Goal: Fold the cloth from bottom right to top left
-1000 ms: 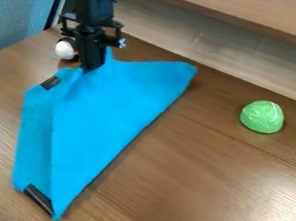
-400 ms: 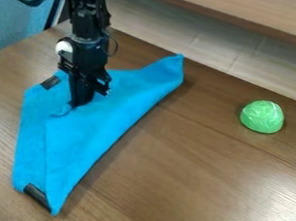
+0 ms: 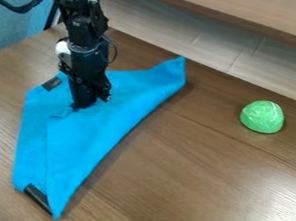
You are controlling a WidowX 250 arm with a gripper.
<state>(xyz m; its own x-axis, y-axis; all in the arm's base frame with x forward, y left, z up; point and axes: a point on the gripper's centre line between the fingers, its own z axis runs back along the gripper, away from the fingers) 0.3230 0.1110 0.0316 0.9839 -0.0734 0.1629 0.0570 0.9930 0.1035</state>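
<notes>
Right of blue cloth point(image 3: 80, 142), green dome point(image 3: 262, 116); white object point(image 3: 62, 48) partly behind arm point(image 3: 85, 35); tool point(image 3: 82, 104) on cloth, cannot tell if open

Black arm in from upper left, bent at top, forearm slanting down and slightly right; gripper point(image 3: 79, 106) hangs low at its end, pointing nearly straight down.
</notes>
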